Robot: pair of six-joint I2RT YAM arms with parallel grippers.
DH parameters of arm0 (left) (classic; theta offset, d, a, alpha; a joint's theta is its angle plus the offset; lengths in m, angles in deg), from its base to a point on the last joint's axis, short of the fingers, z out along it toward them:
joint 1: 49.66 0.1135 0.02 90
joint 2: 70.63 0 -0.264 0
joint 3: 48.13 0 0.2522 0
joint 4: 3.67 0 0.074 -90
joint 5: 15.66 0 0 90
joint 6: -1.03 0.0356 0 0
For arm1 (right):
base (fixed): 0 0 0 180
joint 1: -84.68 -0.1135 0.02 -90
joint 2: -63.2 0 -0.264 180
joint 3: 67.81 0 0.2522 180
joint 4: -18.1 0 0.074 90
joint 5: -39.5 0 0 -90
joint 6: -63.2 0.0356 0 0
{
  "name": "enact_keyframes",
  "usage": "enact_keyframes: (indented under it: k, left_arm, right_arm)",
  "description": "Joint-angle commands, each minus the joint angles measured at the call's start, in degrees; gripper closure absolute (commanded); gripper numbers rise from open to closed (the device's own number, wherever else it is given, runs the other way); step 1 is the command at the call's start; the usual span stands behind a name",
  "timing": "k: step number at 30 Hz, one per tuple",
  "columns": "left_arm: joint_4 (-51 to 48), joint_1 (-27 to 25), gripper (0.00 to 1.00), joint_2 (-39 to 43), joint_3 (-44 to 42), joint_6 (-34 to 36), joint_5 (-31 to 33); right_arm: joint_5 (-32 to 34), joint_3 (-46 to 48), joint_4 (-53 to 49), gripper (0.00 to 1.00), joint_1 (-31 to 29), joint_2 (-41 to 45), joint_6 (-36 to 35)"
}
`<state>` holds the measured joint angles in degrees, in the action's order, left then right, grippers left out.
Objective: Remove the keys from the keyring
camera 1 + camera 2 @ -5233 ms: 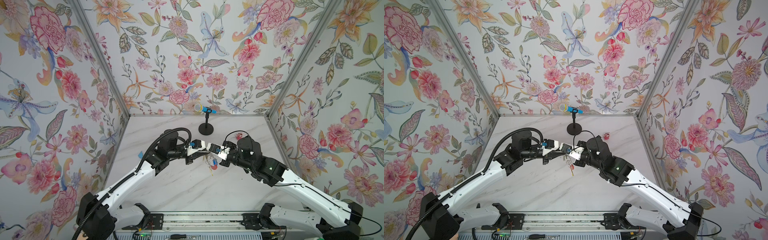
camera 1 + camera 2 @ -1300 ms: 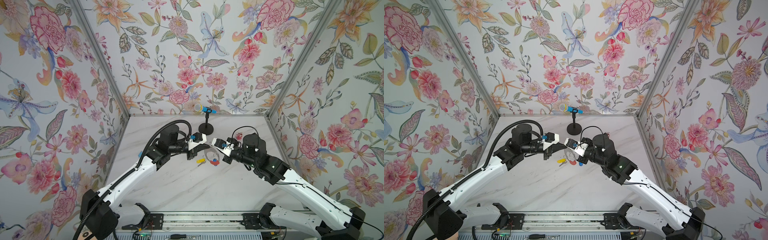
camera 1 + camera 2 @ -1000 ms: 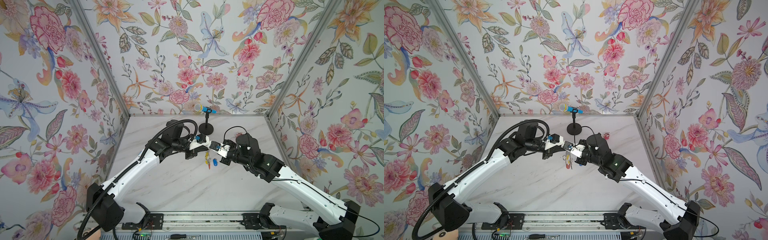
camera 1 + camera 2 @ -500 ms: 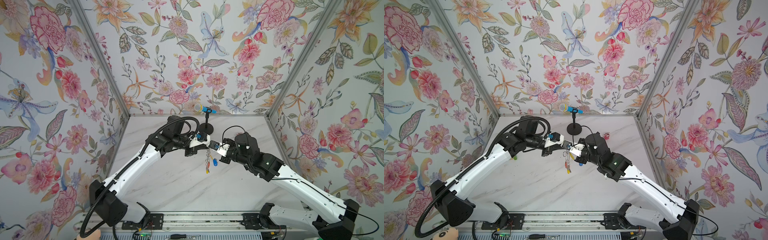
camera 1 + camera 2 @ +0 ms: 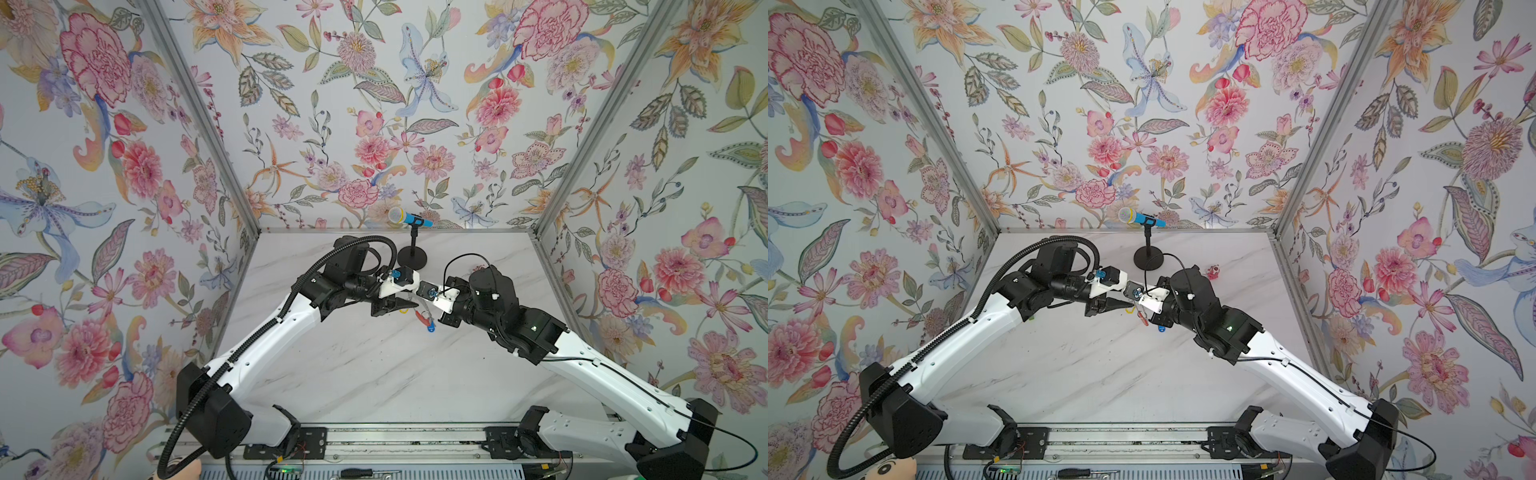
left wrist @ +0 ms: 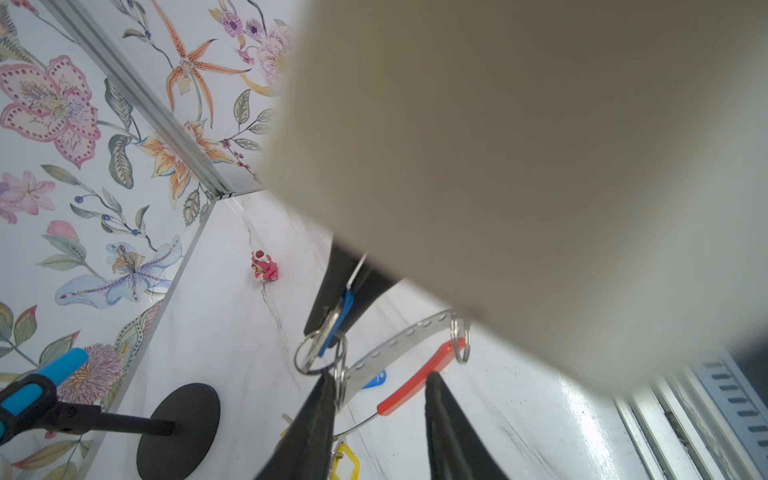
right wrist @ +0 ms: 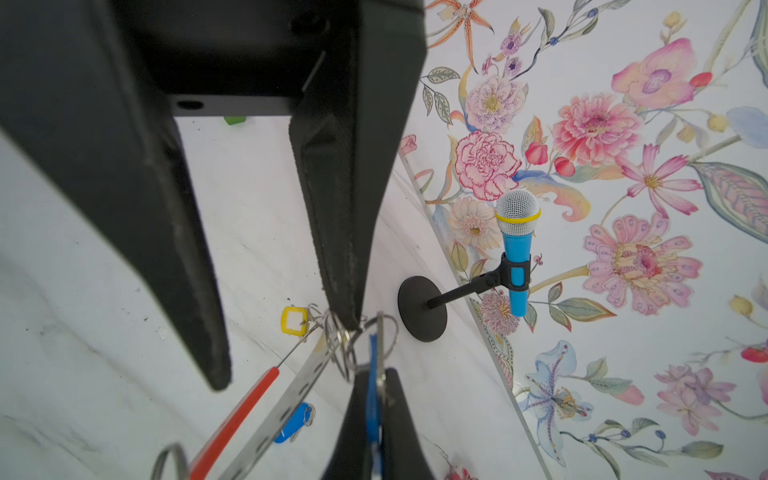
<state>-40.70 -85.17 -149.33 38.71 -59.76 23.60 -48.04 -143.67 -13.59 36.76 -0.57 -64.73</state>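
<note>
The keyring is held up off the marble table, on the robot's side of the microphone-stand base and close to it, between the two grippers. The right gripper is seen clamped flat on a blue-tagged key, whose tag lies lengthwise along the fingers. The key's split ring stands out just past the fingertips.

The left gripper is seen with its jaws parted to a middling width and nothing pinched between them. The hoop's red sleeve and a perforated metal band are passed slantwise through that gap, side by side, so the hoop's run is crossed by the jaws rather than lined up with them. The left finger nearer the base is touched at its tip by a cluster of small rings. The other finger is set just beside the red sleeve.

A yellow tag is hung from the same cluster. A second blue tag is seen lower, farther from the base; whether it rests on the table cannot be told.

The coming move is judged to turn on one relation: the joint between the held key's ring and the hoop lies at the tip of the base-side left finger, not between the pads. The hoop would have to be steadied by the left jaws, which are nearer to it, so that the key could be drawn off along its own length by the right
</note>
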Motion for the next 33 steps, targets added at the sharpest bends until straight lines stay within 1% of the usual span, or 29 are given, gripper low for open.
enact_keyframes:
  k: [1, 5, 7, 10, 13, 17, 18, 26, 27, 28, 29, 30, 31, 33]
  left_arm:
    - [9.3, 0.5, 0.53, 3.2, -5.1, -6.5, 2.3]
    - [19.7, 0.7, 0.52, 6.8, -12.2, -14.4, 1.8]
    - [28.2, 0.7, 0.51, 8.6, -17.7, -20.2, 2.4]
    - [38.4, 0.7, 0.51, 9.7, -23.2, -27.0, 3.7]
    - [48.7, 0.7, 0.56, 9.5, -26.6, -33.8, 1.9]
    - [58.1, 0.7, 0.6, 8.9, -29.2, -39.9, 0.6]
    - [59.6, 0.7, 0.63, 8.8, -29.5, -41.0, 0.1]
    - [62.2, 0.7, 0.77, 9.2, -30.3, -42.5, -1.6]
    - [62.2, 0.8, 0.77, 9.3, -30.3, -42.6, -1.7]
    - [62.1, 0.8, 0.77, 9.4, -30.3, -42.5, -2.0]
    - [61.5, 0.9, 0.73, 9.6, -30.3, -42.3, -2.3]
    - [60.2, 0.9, 0.65, 9.7, -30.2, -41.7, -2.2]
    - [58.8, 0.9, 0.62, 10.0, -30.2, -40.8, -2.0]
    - [56.2, 1.1, 0.58, 10.8, -30.1, -39.3, -1.4]
  right_arm:
    - [-2.1, 0.6, 5.5, 1.0, -0.6, -0.2, 0.7]
    - [-3.0, 1.2, 7.1, 1.0, -0.3, 0.5, 1.4]
    - [-3.6, 1.8, 8.2, 1.0, -0.2, 1.2, 2.0]
    - [-4.7, 2.9, 9.9, 1.0, -0.1, 1.9, 2.8]
    - [-5.7, 3.4, 10.4, 1.0, 0.1, 2.3, 3.4]
    - [-6.8, 3.8, 11.3, 1.0, 0.4, 2.6, 4.0]
    - [-7.1, 4.0, 11.5, 1.0, 0.5, 2.7, 4.2]
    - [-8.5, 4.8, 12.4, 1.0, 1.1, 3.3, 5.1]
    - [-8.8, 4.8, 12.6, 1.0, 1.2, 3.4, 5.2]
    - [-8.9, 5.0, 12.7, 1.0, 1.4, 3.6, 5.3]
    - [-9.1, 5.0, 12.7, 1.0, 1.5, 3.7, 5.4]
    - [-9.2, 4.9, 12.7, 1.0, 1.5, 3.9, 5.5]
    - [-9.5, 4.9, 12.7, 1.0, 1.5, 4.1, 5.7]
    - [-10.1, 5.0, 12.7, 1.0, 1.9, 4.4, 6.0]
